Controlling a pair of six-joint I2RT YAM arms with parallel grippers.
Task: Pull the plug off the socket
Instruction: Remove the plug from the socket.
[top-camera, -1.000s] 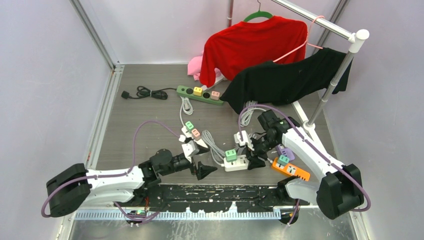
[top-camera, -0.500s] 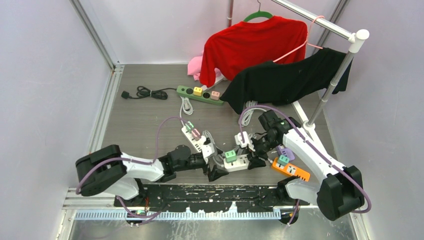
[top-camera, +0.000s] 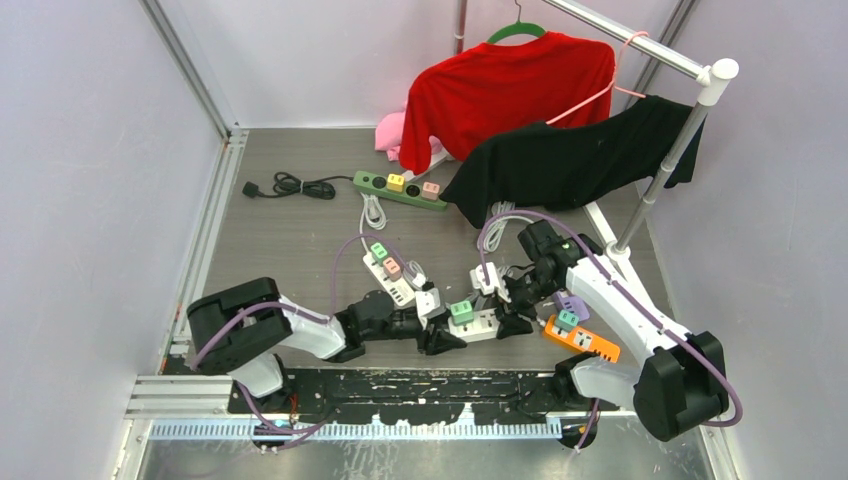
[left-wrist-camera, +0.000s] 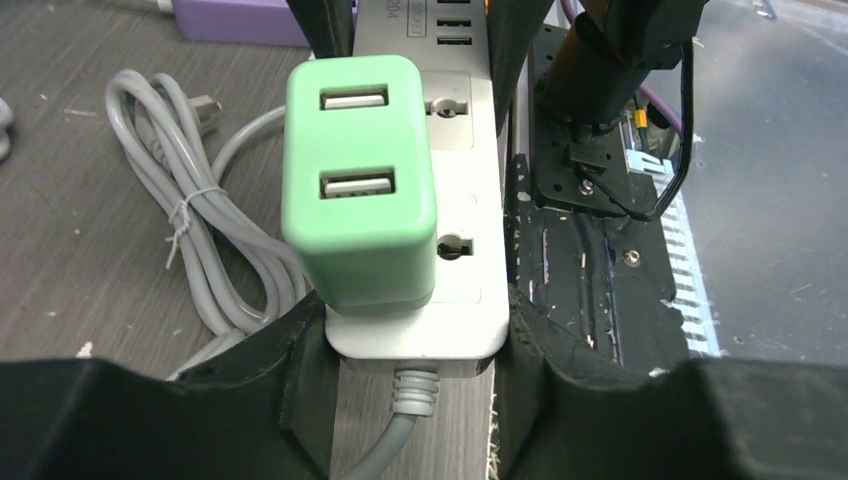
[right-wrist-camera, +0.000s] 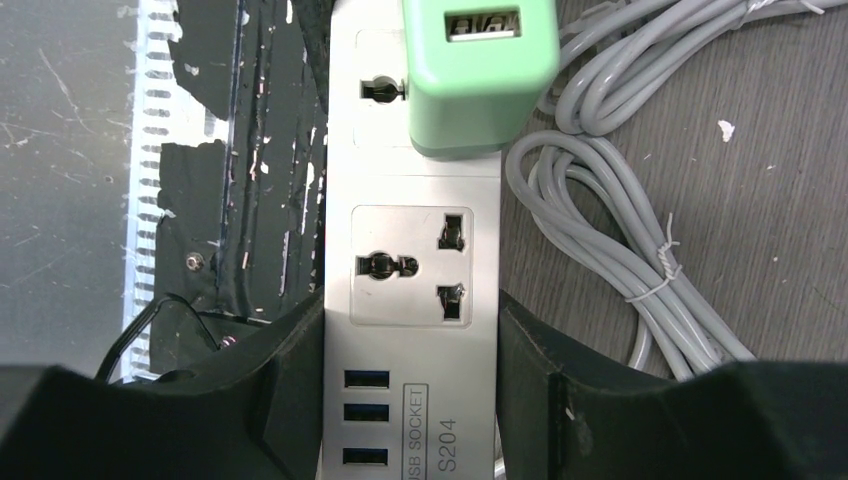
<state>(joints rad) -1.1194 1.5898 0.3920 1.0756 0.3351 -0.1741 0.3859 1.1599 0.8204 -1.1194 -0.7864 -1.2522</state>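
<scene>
The left arm is swinging in from the left side of the table, and within the last second its left gripper (top-camera: 440, 337) is going from hanging wide apart close beside the work, to closing around the cord end of the white power strip (top-camera: 482, 324). In the left wrist view its fingers (left-wrist-camera: 300, 362) are now pressing against both long sides of the strip, just below the green plug (left-wrist-camera: 360, 180), with the grey cable (left-wrist-camera: 205, 255) trailing out beside them. The right gripper (top-camera: 514, 320) is not changing at all: it is gripping the opposite end of the same strip, by the USB ports, its jaws set narrowly against the strip's two edges, exactly as a second ago. The green plug is sitting upright and fully seated in the strip between the two grippers, so nothing is coming out yet. The change seems to mean that the strip is now being pinned at both ends, which is probably steadying it for the pull. However, neither gripper is holding the plug itself, so one of them will likely need to let go of the strip and take the plug's sides before any pulling begins.
</scene>
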